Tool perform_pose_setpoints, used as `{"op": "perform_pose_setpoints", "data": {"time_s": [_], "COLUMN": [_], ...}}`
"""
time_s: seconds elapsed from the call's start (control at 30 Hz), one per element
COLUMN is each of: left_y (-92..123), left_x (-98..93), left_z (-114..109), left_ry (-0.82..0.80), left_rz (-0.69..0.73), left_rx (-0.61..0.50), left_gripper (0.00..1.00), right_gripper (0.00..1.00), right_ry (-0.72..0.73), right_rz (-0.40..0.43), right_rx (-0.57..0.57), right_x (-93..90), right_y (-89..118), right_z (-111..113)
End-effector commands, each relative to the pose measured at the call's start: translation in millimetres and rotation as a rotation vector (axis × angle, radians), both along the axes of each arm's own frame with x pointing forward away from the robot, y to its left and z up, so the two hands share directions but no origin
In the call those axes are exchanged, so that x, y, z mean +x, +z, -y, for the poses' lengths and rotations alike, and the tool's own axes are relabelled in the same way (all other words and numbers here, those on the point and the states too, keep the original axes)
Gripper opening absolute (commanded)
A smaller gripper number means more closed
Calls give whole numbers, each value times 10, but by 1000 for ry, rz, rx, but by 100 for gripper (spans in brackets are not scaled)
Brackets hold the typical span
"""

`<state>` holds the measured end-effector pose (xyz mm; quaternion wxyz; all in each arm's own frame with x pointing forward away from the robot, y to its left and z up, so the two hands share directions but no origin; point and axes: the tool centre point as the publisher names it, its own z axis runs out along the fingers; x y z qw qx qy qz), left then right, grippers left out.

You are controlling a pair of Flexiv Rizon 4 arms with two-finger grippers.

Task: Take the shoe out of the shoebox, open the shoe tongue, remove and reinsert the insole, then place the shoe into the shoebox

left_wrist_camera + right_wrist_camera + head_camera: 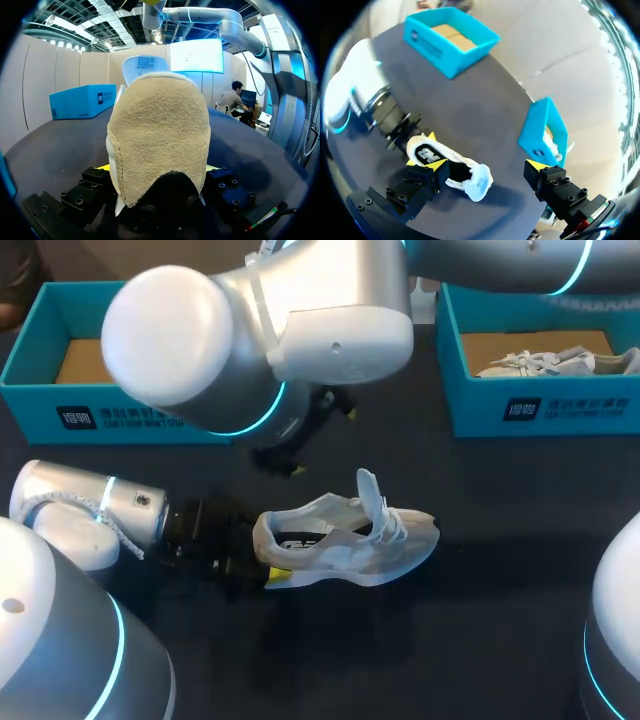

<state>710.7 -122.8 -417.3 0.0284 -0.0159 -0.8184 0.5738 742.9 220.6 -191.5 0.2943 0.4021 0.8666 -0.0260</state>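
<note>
Mid-table, left gripper (265,555) clamping shoe (350,540) heel; right gripper (485,167) hovering above, jaws apart; left box (120,415), right box (540,410) sitting at far edge.

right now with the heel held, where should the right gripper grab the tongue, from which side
Grip the tongue at its top end, from above. It stands upright, clear of the laces, so the right gripper could close on its flat faces while the left gripper holds the heel.

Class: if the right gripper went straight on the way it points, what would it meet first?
Most likely the shoe, about at its tongue, ahead of the right gripper; depth is hard to judge.
</note>
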Motion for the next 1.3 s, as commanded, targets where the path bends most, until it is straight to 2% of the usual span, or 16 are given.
{"op": "perform_pose_setpoints", "data": {"time_s": [0.03, 0.2, 0.47, 0.5, 0.53, 0.57, 0.6, 0.87, 1.3], "left_y": [-10, -10, -10, -10, -10, -10, -10, -10, -10], "left_x": [-14, -14, -14, -14, -14, -14, -14, -14, -14], "left_z": [8, 8, 8, 8, 8, 8, 8, 8, 8], "left_ry": [0, 0, 0, 0, 0, 0, 0, 0, 0], "left_rz": [0, 0, 0, 0, 0, 0, 0, 0, 0], "left_rx": [2, 2, 2, 2, 2, 2, 2, 2, 2], "left_gripper": [0, 0, 0, 0, 0, 0, 0, 0, 0], "right_gripper": [100, 100, 98, 70, 46, 27, 0, 0, 0], "right_ry": [228, 430, 616, 631, 636, 646, 655, 769, 772], "right_rz": [-90, -208, -296, -303, -309, -317, -322, -360, -365], "right_rx": [-6, -66, -89, -91, -95, -99, -104, -158, -160], "right_x": [13, -39, -130, -144, -150, -157, -167, -293, -298], "right_y": [-22, -79, -166, -177, -187, -201, -214, -324, -341], "right_z": [-63, -204, -300, -307, -309, -309, -307, -322, -319]}}
